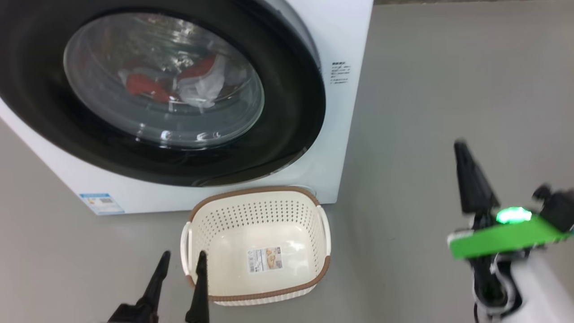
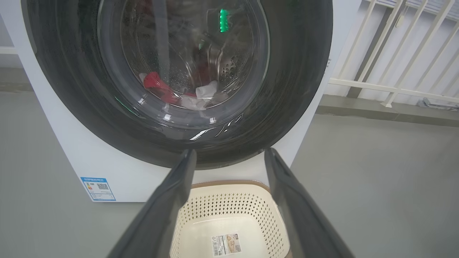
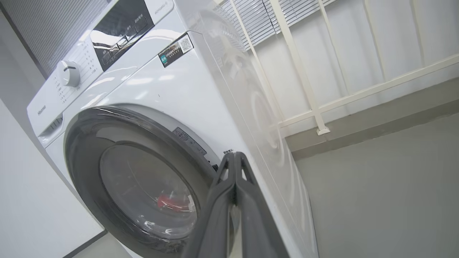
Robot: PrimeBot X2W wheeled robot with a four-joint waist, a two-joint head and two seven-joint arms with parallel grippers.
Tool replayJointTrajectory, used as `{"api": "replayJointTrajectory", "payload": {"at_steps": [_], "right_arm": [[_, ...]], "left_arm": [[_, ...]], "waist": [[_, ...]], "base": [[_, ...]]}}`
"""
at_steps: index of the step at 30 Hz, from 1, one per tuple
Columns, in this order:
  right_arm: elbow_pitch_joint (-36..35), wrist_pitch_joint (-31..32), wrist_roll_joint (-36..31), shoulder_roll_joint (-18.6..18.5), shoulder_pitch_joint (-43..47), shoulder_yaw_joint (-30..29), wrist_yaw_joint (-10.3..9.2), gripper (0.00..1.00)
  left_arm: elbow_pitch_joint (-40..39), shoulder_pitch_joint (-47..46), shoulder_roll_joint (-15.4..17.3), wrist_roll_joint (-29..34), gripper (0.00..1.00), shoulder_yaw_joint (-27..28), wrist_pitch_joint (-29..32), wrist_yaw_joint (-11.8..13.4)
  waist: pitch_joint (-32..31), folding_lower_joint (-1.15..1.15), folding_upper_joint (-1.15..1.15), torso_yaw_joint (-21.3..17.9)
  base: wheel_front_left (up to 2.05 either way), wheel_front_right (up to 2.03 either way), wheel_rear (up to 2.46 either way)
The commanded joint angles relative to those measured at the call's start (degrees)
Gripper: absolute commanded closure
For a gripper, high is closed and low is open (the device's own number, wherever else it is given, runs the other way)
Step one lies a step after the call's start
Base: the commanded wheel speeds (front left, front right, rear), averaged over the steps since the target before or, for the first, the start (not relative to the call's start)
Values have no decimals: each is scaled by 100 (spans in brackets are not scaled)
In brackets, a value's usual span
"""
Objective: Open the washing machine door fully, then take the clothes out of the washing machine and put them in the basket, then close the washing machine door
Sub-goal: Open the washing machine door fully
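Washing machine [image 1: 345, 112] is seen at the upper left of the head view. Its door [image 1: 291, 134] is slightly ajar, its right edge off the white front, black rim glossy. Clothes [image 1: 143, 85], red with white, are seen through the glass, lying low in the drum. Basket [image 1: 255, 211] is set upright on the grey floor [image 1: 426, 112] at lower centre, just in front of the machine's base. Only a paper label [image 1: 265, 260] is seen on its bottom.

Left gripper [image 1: 184, 254] is found at lower left, fingers spread wide, nothing held. One fingertip is lined up with the basket's left handle; contact cannot be told. In the left wrist view this gripper [image 2: 230, 152] is pointed at the door's lower rim, with the basket framed between the fingers.

Right gripper [image 1: 461, 146] is found at the right of the frame, fingers pressed together, nothing gripped, over the floor and well apart from the machine. A green plate [image 1: 506, 240] with a lit green lamp is seen at its wrist. In the right wrist view the closed tips are seen against the machine's front beside the door's right edge; touching cannot be told. A dial [image 3: 69, 73] is noted at upper left, a white railing [image 3: 315, 107] at right.
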Motion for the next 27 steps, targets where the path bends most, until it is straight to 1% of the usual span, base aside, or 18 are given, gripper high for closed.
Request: {"api": "replayJointTrajectory", "payload": {"at_steps": [1,6,11,14,19,23,27], "right_arm": [[-178,-37,89,-101,-262,159,2,100],[-237,-37,798,-381,-852,414,2,100],[-207,-37,1701,-763,-1401,729,2,100],[-144,-37,2283,-1043,-1720,938,2,100],[-5,-17,3130,-1555,-2176,1482,2,100],[-3,172,3824,-1843,-2508,1776,2,100],[-83,535,4502,-2001,-2802,1813,2,100]], "left_arm": [[-158,-237,31,-20,0,142,-71,41],[-178,-392,31,-87,0,9,-71,82],[-208,-592,31,-179,0,-111,-71,143],[-219,-699,31,-227,0,-203,-71,173],[-186,-872,31,-272,0,-341,-71,212],[-195,-996,31,-342,0,-439,-71,244],[-213,-1107,31,-397,0,-542,-71,268]], "waist": [[87,0,0,87],[315,0,0,274],[581,0,0,478],[743,0,0,578],[963,0,0,743],[1123,0,0,849],[1289,0,0,939]], "base": [[0,0,0],[0,0,0],[0,0,0],[0,0,0],[0,0,0],[0,0,0],[0,0,0]]}}
